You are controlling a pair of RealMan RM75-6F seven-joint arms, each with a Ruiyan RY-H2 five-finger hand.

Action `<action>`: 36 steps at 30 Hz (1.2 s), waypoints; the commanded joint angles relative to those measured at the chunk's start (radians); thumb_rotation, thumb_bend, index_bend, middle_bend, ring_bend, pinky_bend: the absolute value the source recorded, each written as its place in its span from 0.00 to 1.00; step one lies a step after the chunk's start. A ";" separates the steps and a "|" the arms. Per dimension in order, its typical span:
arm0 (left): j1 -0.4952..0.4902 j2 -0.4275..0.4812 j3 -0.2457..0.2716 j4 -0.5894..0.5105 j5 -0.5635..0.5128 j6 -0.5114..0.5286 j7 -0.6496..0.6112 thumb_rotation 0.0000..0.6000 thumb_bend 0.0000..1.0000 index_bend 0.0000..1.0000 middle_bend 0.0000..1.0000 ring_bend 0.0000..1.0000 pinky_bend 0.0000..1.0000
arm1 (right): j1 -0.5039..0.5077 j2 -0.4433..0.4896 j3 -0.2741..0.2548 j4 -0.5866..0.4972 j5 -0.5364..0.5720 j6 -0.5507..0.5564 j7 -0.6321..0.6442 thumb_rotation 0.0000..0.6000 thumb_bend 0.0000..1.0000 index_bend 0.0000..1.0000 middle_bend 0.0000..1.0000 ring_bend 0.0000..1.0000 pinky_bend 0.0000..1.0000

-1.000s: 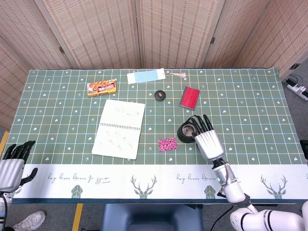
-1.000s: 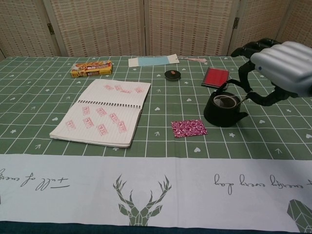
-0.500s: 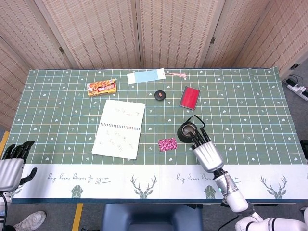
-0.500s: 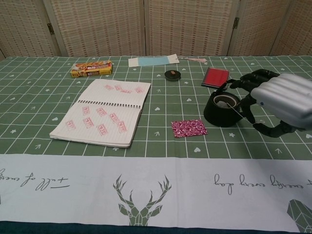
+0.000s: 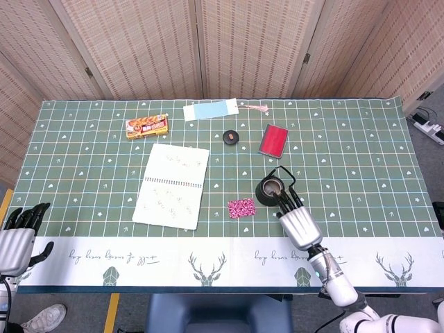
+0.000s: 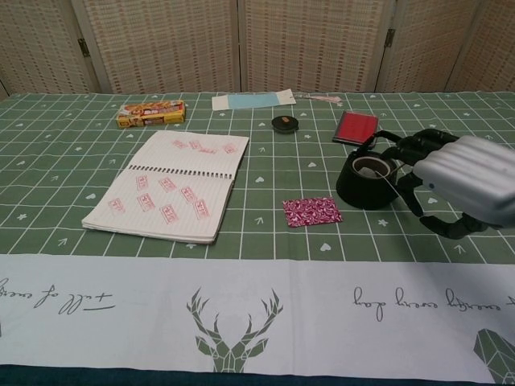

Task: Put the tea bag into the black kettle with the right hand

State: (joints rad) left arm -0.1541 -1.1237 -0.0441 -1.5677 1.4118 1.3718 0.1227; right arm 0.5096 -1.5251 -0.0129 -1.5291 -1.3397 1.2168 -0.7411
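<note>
The black kettle (image 5: 267,194) (image 6: 362,189) stands right of the table's middle, its mouth uncovered. Something pale, the tea bag (image 6: 371,167), lies inside the mouth, and a thin string runs from it over the right rim. My right hand (image 5: 297,220) (image 6: 457,181) hovers just to the near right of the kettle, with dark fingers (image 6: 412,153) curved toward its side and the thumb apart below. The string runs to them. My left hand (image 5: 19,232) rests empty off the table's near left corner, fingers spread.
A pink patterned packet (image 6: 312,211) lies just left of the kettle. An open notebook (image 6: 173,183) with stickers lies at centre left. Behind the kettle are a red case (image 6: 356,127) and a small black lid (image 6: 284,123); a snack box (image 6: 150,113) and a blue bookmark (image 6: 251,100) lie further back.
My right hand came down from above the kettle and drew back toward the near edge. The pale tea bag was already inside the kettle's mouth. The left hand stayed still.
</note>
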 commanded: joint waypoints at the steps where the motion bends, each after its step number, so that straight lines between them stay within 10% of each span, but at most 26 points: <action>1: 0.000 0.000 0.000 0.000 0.000 0.001 -0.002 1.00 0.33 0.00 0.07 0.11 0.08 | 0.001 0.002 0.010 0.000 0.000 -0.004 0.007 1.00 0.44 0.24 0.04 0.00 0.00; 7: 0.000 0.002 0.000 0.002 0.001 -0.001 -0.007 1.00 0.33 0.00 0.07 0.11 0.08 | -0.002 0.011 0.023 -0.008 -0.009 -0.008 0.029 1.00 0.44 0.01 0.00 0.00 0.00; 25: 0.000 -0.004 0.002 0.002 0.012 0.008 0.004 1.00 0.33 0.00 0.07 0.11 0.08 | -0.186 0.268 -0.018 -0.260 -0.090 0.235 0.150 1.00 0.44 0.00 0.00 0.00 0.00; 36: 0.011 -0.014 0.032 -0.007 0.094 0.053 0.022 1.00 0.33 0.00 0.07 0.11 0.08 | -0.399 0.368 -0.051 -0.100 -0.052 0.374 0.550 1.00 0.44 0.00 0.00 0.00 0.00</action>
State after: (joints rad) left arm -0.1439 -1.1361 -0.0157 -1.5736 1.4994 1.4208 0.1456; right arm 0.1701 -1.2041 -0.0514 -1.6884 -1.4038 1.5793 -0.3417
